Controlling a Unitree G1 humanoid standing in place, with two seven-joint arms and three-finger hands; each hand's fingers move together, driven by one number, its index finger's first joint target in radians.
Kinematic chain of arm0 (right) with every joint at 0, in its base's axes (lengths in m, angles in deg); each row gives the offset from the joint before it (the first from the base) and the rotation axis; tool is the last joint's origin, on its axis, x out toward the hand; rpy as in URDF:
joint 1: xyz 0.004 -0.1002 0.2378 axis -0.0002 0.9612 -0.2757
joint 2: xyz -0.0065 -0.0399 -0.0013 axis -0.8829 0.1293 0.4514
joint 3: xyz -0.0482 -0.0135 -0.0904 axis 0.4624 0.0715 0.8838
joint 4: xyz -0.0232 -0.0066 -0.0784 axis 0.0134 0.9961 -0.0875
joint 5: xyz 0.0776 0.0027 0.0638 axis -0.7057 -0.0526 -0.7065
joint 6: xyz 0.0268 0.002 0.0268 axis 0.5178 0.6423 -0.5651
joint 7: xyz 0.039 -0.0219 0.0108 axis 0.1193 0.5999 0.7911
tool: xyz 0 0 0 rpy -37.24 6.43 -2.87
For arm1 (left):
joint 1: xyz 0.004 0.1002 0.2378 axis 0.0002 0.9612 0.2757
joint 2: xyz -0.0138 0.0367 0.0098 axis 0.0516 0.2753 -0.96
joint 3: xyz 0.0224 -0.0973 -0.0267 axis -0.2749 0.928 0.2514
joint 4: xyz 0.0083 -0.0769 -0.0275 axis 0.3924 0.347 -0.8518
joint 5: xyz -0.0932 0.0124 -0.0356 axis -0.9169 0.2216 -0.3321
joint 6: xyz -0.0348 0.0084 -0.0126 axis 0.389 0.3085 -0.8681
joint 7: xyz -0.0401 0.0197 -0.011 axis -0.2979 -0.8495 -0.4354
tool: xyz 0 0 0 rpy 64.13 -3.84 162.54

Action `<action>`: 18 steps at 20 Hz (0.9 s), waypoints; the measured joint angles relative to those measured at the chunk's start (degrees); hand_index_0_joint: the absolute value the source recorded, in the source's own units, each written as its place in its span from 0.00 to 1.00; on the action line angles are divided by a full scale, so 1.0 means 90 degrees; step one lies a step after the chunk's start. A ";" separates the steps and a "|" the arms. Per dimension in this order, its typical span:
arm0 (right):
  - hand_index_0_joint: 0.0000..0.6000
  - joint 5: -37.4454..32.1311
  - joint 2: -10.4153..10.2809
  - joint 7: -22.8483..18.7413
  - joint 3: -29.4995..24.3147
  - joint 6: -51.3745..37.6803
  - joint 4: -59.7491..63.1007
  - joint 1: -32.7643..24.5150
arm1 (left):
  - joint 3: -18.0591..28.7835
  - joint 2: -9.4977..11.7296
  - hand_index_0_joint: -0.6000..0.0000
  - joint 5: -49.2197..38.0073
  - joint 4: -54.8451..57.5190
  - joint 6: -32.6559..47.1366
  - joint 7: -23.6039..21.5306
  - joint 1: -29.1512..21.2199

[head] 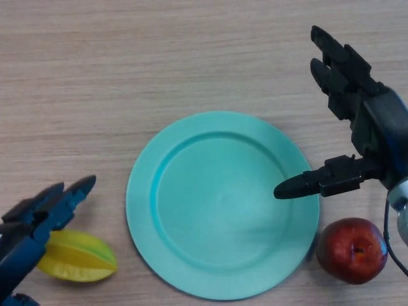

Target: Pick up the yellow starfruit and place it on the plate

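The yellow starfruit (80,256) lies on the table at the lower left, just left of the teal plate (222,204). My left hand (38,220) hovers over the starfruit's left part, fingers straight and pointing up-right, holding nothing. Part of the fruit is hidden under that hand. My right hand (360,121) hangs open at the plate's right side, its thumb reaching over the plate's right rim and its fingers pointing away from me. The plate has nothing on it.
A red apple (352,249) sits on the wooden table (127,64) just off the plate's lower right edge, beneath my right wrist.
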 measured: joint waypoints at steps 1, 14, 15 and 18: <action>0.00 -0.0026 0.0000 -0.0005 0.0000 0.0000 -0.0005 0.0000 | -0.0175 0.0057 1.00 0.0030 -0.0195 -0.0001 -0.0265 -0.0084; 0.00 -0.0123 0.0000 -0.0023 0.0003 0.0030 -0.0089 0.0056 | -0.0693 0.0219 0.00 0.0855 -0.0460 0.0127 -0.1146 -0.0063; 0.00 -0.0123 0.0000 -0.0023 0.0003 0.0047 -0.0094 0.0067 | -0.0678 0.0238 0.00 0.0857 -0.0496 0.0197 -0.1131 -0.0122; 0.00 -0.0123 0.0000 -0.0023 0.0003 0.0144 -0.0127 0.0108 | -0.0615 0.0437 0.00 0.0911 -0.0651 0.0615 -0.1213 -0.0285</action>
